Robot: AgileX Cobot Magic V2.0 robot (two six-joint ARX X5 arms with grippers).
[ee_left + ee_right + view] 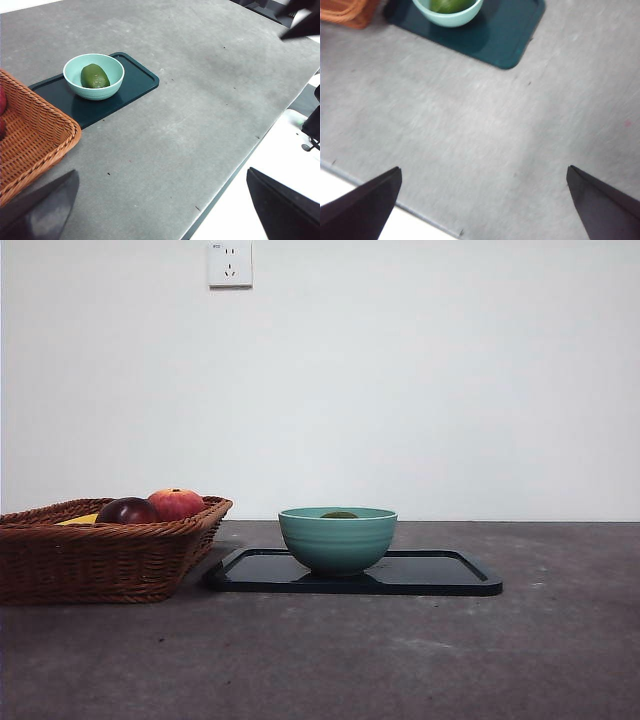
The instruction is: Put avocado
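- A grey tabletop (520,640) stretches across the scene, backed by a plain white wall with a wall socket (230,264) high up.
- A brown wicker basket (100,555) sits at one side of the tabletop, its corner just beside the tray; it holds a red-orange fruit (176,503), a dark maroon fruit (127,511) and a sliver of something yellow (80,520).
- A dark flat tray (430,575) lies near the middle of the tabletop, most of its surface bare.
- A teal bowl (337,540) stands upright on the tray, toward the end nearest the basket.
- The avocado (94,76) lies inside the bowl; from the front only its top shows above the rim.
- The left pincer (162,210) hangs well apart from the bowl, over the tabletop's near edge, jaws spread wide and holding nothing.
- The right pincer (482,200) likewise hangs over the tabletop's edge, jaws wide apart and empty, with bare grey surface between it and the tray.
- Nothing stands between either pincer and the bowl.
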